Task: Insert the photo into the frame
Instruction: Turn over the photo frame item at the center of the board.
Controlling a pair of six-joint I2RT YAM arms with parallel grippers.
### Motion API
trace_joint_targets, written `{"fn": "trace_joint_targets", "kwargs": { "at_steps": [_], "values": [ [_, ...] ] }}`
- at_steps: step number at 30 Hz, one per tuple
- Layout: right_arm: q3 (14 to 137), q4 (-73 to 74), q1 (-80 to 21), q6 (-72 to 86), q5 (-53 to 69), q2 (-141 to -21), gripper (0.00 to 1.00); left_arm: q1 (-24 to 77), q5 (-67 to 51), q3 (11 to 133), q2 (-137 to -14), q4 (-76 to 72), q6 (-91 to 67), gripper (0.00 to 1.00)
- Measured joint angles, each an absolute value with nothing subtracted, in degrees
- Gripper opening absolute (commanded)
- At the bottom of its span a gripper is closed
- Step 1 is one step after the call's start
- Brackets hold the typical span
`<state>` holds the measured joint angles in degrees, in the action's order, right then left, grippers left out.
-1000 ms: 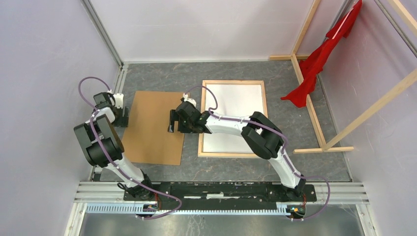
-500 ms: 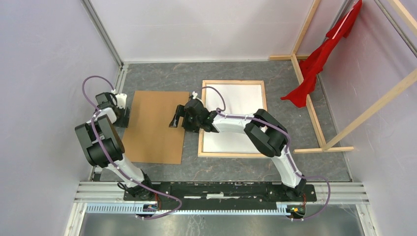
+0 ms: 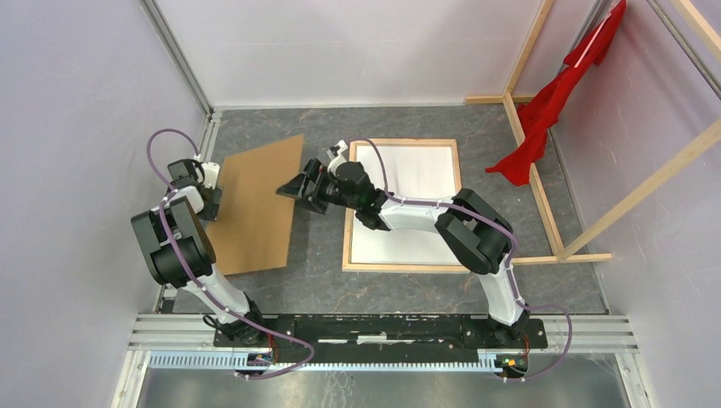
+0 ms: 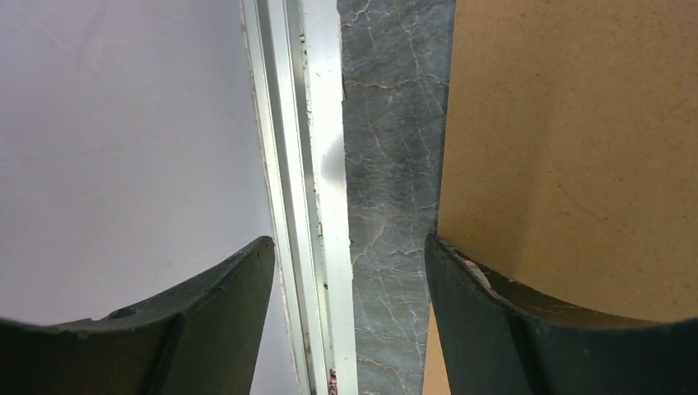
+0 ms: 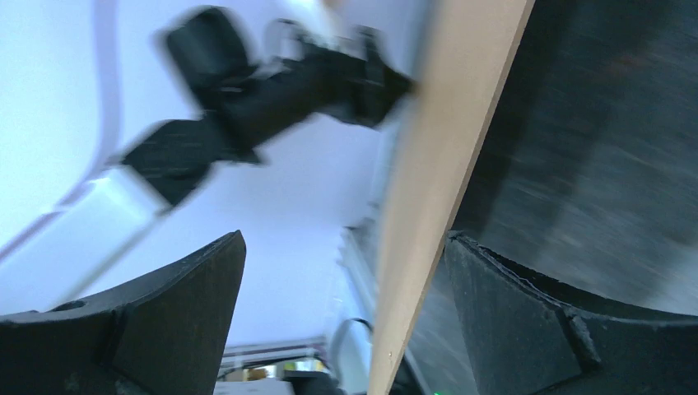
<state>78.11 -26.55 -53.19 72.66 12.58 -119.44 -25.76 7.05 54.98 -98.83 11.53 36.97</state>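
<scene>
Right jaws stand apart around the raised right edge of the brown backing board [image 3: 255, 212]; the edge seems to lean on one finger, not clamped. Left jaws are released too, at the board's left edge. The photo [image 3: 417, 174] lies white back up inside the frame [image 3: 404, 143] on the worktop [image 3: 323, 280]. I judge the photo is placed. Next, the board must go over and settle squarely into the frame.

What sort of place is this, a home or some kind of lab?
Probably a robot test cell in a lab: plain pale wall panels box in a grey marble-patterned tabletop, two black-and-white robot arms are bolted to a metal rail at its near edge, and bare wooden beams stand alongside.
</scene>
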Motion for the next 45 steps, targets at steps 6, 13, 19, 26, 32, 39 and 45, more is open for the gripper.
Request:
{"fn": "trace_joint_targets", "kwargs": {
  "at_steps": [6,13,19,26,32,39,45],
  "values": [
    [80.18,-46.83,-54.43,79.42,17.85,-119.59,0.96,-24.10,5.13,55.18,-98.32,13.93,36.93,0.76],
    [82.46,-55.13,-56.95,85.08,22.28,-124.38,0.96,-22.31,0.78,55.37,-97.60,16.80,36.91,0.76],
    [80.97,-54.52,-56.73,85.76,22.79,-125.58,0.92,-22.31,-0.45,55.59,-97.54,17.74,36.88,0.76],
    [75.77,-40.47,-56.45,78.32,17.93,-119.04,0.57,-22.28,-1.63,56.18,-97.56,19.51,36.60,0.77],
    [76.99,-31.09,-55.99,73.91,14.92,-117.16,0.31,-22.09,-2.83,57.08,-97.58,22.59,35.92,0.78],
    [79.79,-21.19,-53.67,69.47,14.26,-116.38,0.00,-22.28,-2.00,58.74,-97.54,25.21,35.92,0.92],
    [82.08,-12.16,-50.17,62.43,12.51,-114.67,0.00,-22.00,-5.98,61.43,-96.95,31.79,35.24,1.00]
  ]
}}
